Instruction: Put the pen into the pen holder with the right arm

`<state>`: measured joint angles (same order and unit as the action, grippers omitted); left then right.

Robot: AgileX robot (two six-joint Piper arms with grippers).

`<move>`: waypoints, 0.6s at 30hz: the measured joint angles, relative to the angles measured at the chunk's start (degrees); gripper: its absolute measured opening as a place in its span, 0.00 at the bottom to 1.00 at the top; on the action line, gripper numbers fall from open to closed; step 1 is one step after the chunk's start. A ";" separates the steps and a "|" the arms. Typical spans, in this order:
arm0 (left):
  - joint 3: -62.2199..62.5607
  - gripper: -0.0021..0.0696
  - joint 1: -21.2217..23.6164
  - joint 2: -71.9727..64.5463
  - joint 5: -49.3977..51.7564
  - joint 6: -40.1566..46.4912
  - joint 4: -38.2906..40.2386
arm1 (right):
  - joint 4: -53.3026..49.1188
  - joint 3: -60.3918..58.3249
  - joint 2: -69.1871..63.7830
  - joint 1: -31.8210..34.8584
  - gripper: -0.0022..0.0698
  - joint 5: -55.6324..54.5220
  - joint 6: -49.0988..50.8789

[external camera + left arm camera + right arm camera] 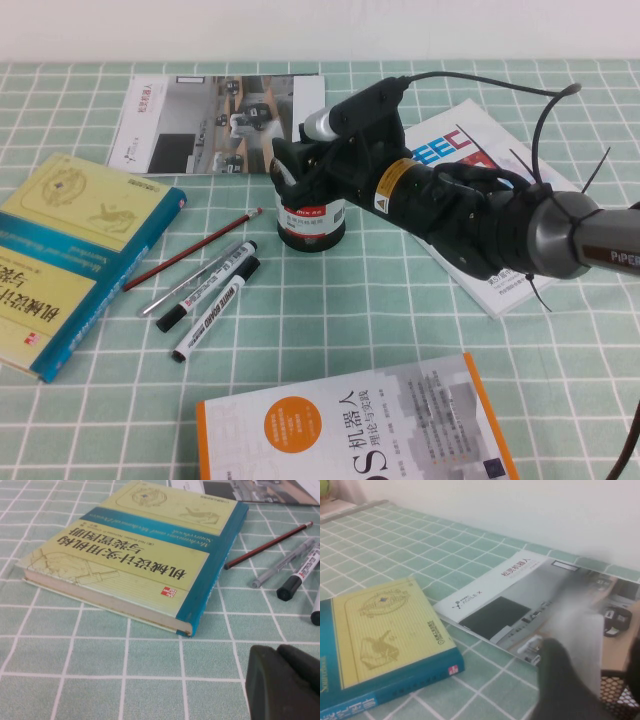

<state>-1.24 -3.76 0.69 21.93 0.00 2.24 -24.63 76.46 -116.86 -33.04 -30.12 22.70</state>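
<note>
As the white-barrelled pen [580, 640] is in the round black wire-mesh pen holder [312, 222], insertion is judged finished.
Right gripper [298, 168], frame centre, open around the pen at the rim; release is done. Left gripper [285, 680], lower right of its wrist view, idle; opening indeterminable.

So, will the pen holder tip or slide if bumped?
Probably light: the pen holder is thin wire mesh, so it may slide. Low and round, it likely resists tipping. The right gripper is open around the pen in it; the left gripper is near the book.
</note>
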 joint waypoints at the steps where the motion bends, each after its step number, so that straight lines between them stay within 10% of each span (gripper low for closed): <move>1: 0.00 0.02 0.00 0.00 0.00 0.00 0.00 | 0.00 0.00 0.00 0.00 0.44 0.00 0.00; 12: 0.00 0.02 0.00 0.00 0.00 0.00 0.00 | -0.33 -0.13 5.87 0.00 0.49 9.01 1.51; 18: 0.00 0.02 0.00 0.00 0.00 0.00 0.00 | -7.41 -0.42 16.14 0.00 0.14 23.07 14.58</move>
<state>-1.24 -3.76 0.69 21.93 0.00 2.24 -32.04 76.03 -100.72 -33.04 -7.05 37.27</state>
